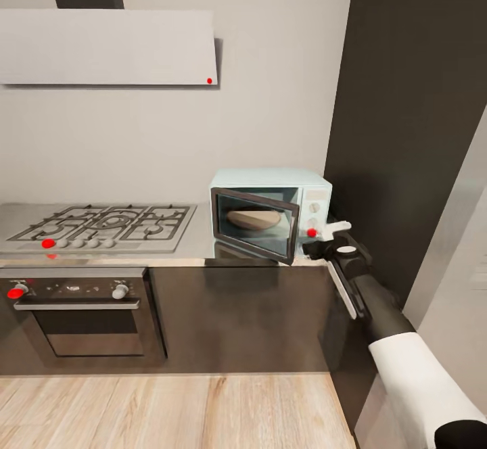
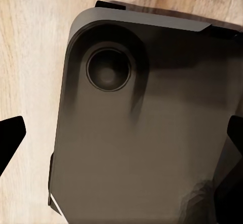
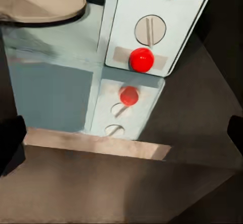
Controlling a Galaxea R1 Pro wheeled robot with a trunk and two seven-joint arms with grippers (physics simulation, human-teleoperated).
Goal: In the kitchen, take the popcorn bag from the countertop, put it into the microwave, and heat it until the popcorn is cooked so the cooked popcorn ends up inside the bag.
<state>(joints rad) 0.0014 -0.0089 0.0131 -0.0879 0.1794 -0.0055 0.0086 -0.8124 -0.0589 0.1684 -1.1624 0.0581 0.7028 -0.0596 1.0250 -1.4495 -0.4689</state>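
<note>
The pale-blue microwave [image 1: 270, 195] stands on the light-grey countertop [image 1: 199, 236] with its dark glass door ajar. Inside lies the tan popcorn bag [image 1: 253, 219], whose rim [image 3: 40, 1] also appears in the right wrist view. My right gripper [image 1: 325, 236] hovers just in front of the microwave's knob panel [image 3: 152, 11], close to the red button [image 3: 142, 60]. Its fingers [image 3: 10, 145] are spread wide and hold nothing. My left gripper [image 2: 121, 143] is open too, hanging over my own dark base [image 2: 147, 133]. No popcorn bits can be made out.
A gas hob [image 1: 101, 224] lies left of the microwave, above a black oven [image 1: 81, 314] with a steel handle. A white hood [image 1: 108, 46] hangs above. A tall dark cabinet [image 1: 406, 131] rises right of the microwave. Wooden floor [image 1: 169, 412] runs along the front.
</note>
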